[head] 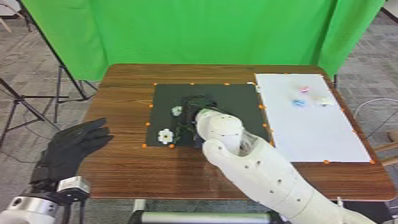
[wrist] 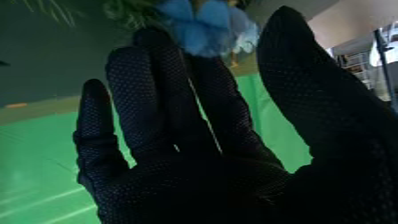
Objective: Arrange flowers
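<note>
Evidently, the blue flower [wrist: 202, 27] lies just beyond the fingertips of the right hand [wrist: 204, 175], towards its thumb, beside greenery [wrist: 129, 12]; contact is undetermined. That hand, the nearer, is open, thumb spread. Its arm [head: 266, 170] crosses the black mat [head: 240, 95], obstructing access. Small blooms [head: 298, 102] occupy the white sheet [head: 311, 135], rightward. The left hand [head: 75, 145] hangs relaxed, left of the mat.

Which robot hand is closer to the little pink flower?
The right hand. It's over the black mat, left of the pink flower. The left hand is farther away, by the left edge of the table.
</note>
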